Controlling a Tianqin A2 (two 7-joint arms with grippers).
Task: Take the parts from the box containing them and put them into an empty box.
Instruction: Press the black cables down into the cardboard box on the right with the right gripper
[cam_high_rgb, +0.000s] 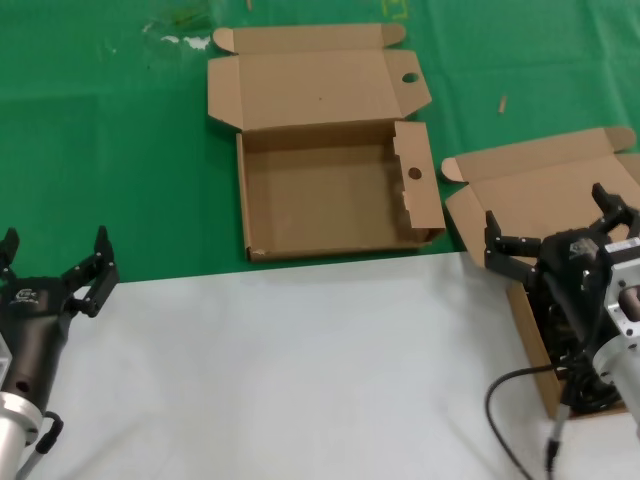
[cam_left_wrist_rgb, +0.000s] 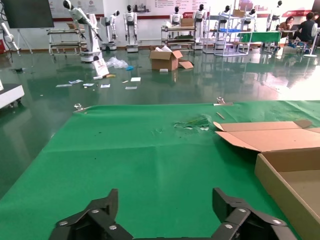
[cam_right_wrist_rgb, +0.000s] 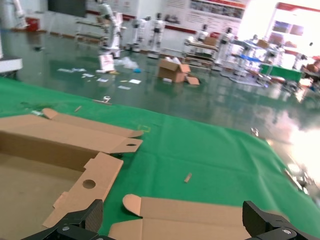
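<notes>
The wide empty box (cam_high_rgb: 320, 190) with round finger holes lies open in the middle, its lid folded back; it also shows in the left wrist view (cam_left_wrist_rgb: 295, 175) and the right wrist view (cam_right_wrist_rgb: 45, 165). The narrower box (cam_high_rgb: 540, 185) lies open at the right, lid back; its lid shows in the right wrist view (cam_right_wrist_rgb: 200, 215). Black coiled cables (cam_high_rgb: 570, 350) lie inside it, mostly hidden under my right arm. My right gripper (cam_high_rgb: 552, 225) is open above that box's lid. My left gripper (cam_high_rgb: 55, 255) is open and empty at the left, over the edge of the green cloth.
A green cloth (cam_high_rgb: 100, 150) covers the far half of the table and a white surface (cam_high_rgb: 300, 370) the near half. A black cable (cam_high_rgb: 510, 420) loops from my right arm. Small scraps (cam_high_rgb: 503, 102) lie on the cloth.
</notes>
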